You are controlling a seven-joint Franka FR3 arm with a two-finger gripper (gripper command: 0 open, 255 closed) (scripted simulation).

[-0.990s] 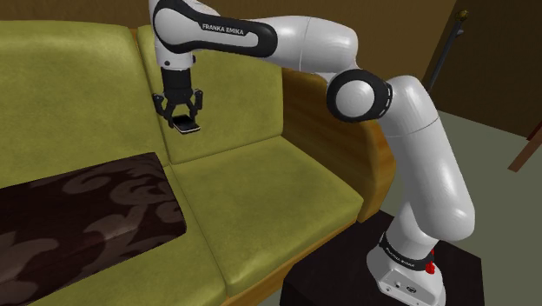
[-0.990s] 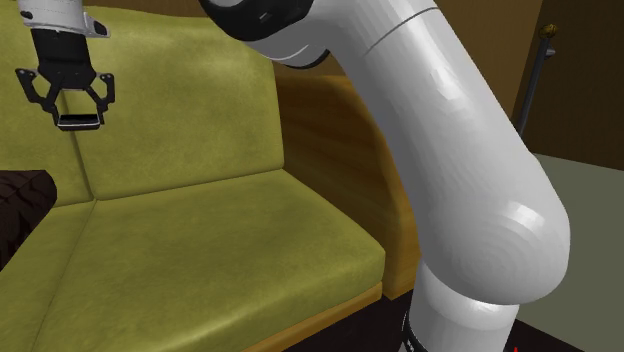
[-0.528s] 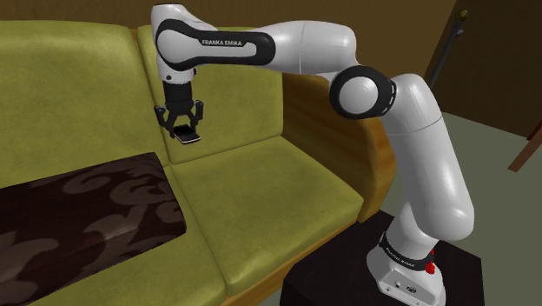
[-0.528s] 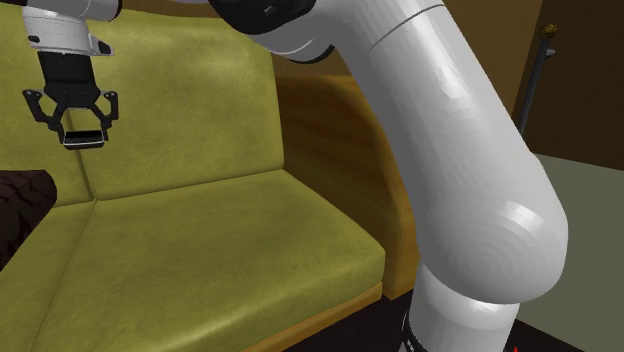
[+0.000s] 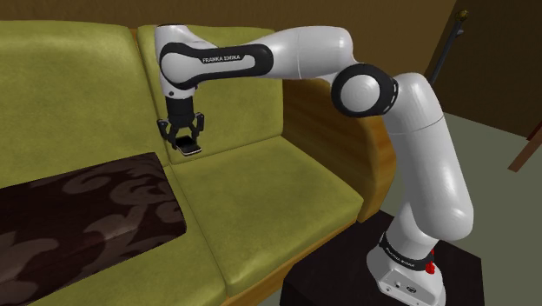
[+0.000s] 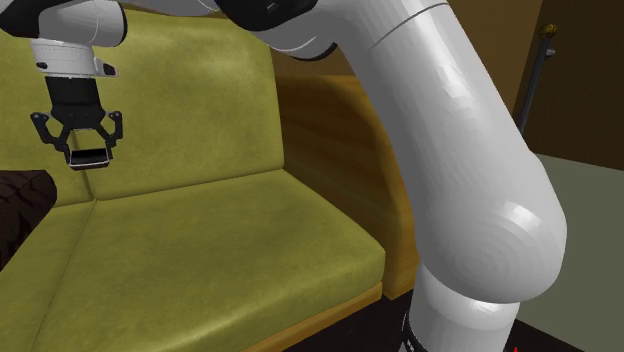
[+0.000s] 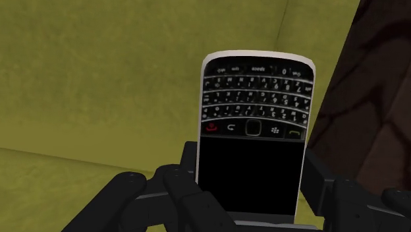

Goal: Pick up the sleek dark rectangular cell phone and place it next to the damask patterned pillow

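Note:
My black gripper (image 5: 185, 142) is shut on the dark cell phone (image 5: 187, 144), a keypad phone with a pale rim. It hangs low over the olive sofa seat, close to the back cushions and just past the corner of the dark brown damask pillow (image 5: 78, 217). The second exterior view shows the gripper (image 6: 87, 155) clasping the phone (image 6: 88, 158) flat, a little above the seat, with the pillow's edge (image 6: 20, 205) below at that view's left. In the wrist view the phone (image 7: 253, 138) sits between my fingers, the pillow (image 7: 375, 86) beside it.
The olive sofa (image 5: 287, 187) has two seat cushions with a seam (image 5: 195, 222) between them and a wooden armrest (image 5: 334, 122) at the shoulder view's right. My arm's stand (image 5: 408, 278) is at the lower right. A dark post (image 5: 447, 43) rises behind.
The gripper has come down with the phone toward the seat, shifting slightly to the shoulder view's right. The grip stays the same.

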